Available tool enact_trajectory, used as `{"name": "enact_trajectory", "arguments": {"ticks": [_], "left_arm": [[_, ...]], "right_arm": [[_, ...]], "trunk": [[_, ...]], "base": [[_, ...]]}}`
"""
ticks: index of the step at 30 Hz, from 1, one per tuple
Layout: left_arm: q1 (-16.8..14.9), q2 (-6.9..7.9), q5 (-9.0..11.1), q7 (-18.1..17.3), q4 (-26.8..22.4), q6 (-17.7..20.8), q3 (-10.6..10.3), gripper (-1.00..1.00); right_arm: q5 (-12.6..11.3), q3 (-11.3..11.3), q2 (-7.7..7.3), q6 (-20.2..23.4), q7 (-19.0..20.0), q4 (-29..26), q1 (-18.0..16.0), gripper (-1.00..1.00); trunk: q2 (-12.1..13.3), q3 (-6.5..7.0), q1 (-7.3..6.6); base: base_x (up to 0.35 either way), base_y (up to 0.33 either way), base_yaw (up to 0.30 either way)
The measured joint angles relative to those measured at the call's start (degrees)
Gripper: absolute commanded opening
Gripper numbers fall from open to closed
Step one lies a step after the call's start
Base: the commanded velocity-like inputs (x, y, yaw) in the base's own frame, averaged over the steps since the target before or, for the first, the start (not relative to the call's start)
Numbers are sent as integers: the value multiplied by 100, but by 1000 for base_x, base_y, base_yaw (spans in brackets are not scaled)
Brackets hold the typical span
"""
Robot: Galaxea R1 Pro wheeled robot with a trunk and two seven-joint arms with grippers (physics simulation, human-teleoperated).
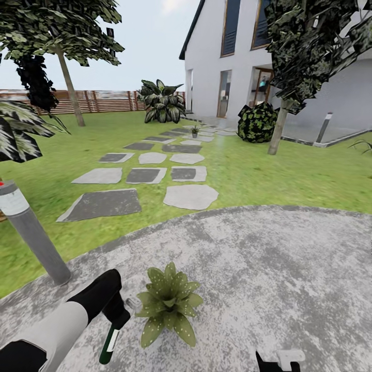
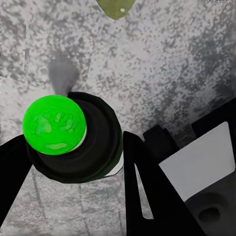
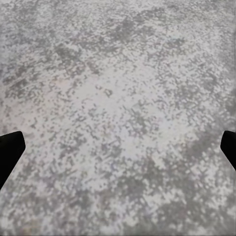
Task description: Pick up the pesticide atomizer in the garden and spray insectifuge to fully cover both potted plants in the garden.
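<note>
Now your left gripper is clamped on the slim dark green-black pesticide atomizer, which hangs bottom-down over the round grey paved patio, just beside the near potted plant's spotted leaves. Your right gripper hovers above bare paving, fingers spread wide and holding nothing.

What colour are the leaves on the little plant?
Green with pale spots, on the potted plant; best in the head view.
</note>
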Motion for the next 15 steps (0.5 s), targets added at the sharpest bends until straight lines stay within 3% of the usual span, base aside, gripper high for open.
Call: {"name": "enact_trajectory", "arguments": {"ticks": [10, 15], "left_arm": [[-200, -14, -4, 11, -39, 123, 15, -100], [-136, 28, -16, 18, -27, 137, 24, -100]], "right_arm": [[0, 0, 0, 0, 0, 2, -2, 100], [0, 2, 0, -8, 1, -5, -1, 100]], "trunk": [[0, 0, 0], [0, 0, 0]], "base": [[37, 0, 0], [0, 0, 0]]}}
